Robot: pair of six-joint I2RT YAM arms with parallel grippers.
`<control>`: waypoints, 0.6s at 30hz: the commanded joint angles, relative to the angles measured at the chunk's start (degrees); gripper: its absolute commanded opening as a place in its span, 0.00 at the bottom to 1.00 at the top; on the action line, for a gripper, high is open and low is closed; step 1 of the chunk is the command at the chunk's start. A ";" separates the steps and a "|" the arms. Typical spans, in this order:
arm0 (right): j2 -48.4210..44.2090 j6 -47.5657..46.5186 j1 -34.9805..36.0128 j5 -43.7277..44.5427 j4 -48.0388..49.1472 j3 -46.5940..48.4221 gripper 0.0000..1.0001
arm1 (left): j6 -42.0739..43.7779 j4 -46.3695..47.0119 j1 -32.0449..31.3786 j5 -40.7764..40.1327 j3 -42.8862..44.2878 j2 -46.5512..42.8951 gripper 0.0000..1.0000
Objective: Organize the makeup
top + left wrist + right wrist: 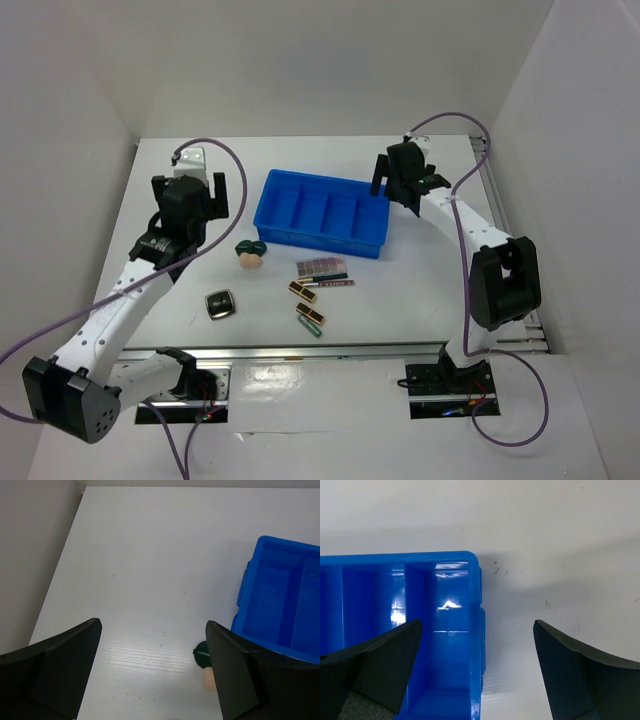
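Holding my left pincer (152,624) wide apart with nothing in it, I hang above the white surface (150,555). In its wrist view the dark green round piece (201,654) lies just against the inner edge of the finger on the right, and the peach sponge (207,679) touches it on the nearer side, partly hidden by that finger. The blue tray (245,587) sits beyond the same finger. My right pincer (476,625) is also spread and empty. It is poised over the tray's end wall (475,605), so the last compartment lies below the gap toward one finger and bare surface lies toward the other. From above, the rest lies on the surface between my two pincers, on the near side of the tray. The black square compact (220,304) is closest to my left arm. The pinkish flat palette (320,265), the thin pencil (328,277) and the two black-gold cases (303,291) cluster toward the middle, well apart from both pincers.
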 commanded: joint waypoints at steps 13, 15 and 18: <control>-3.10 -5.45 1.49 -17.60 -3.86 -1.44 1.00 | -16.94 -23.71 -0.04 1.13 16.69 10.48 0.98; -5.91 -4.93 1.49 -19.28 -1.58 -3.56 1.00 | -18.79 -25.05 -0.04 4.64 16.69 9.61 0.97; -8.55 -2.47 2.01 -17.89 0.09 -6.81 1.00 | -21.25 -24.44 -0.57 10.89 10.99 7.31 0.95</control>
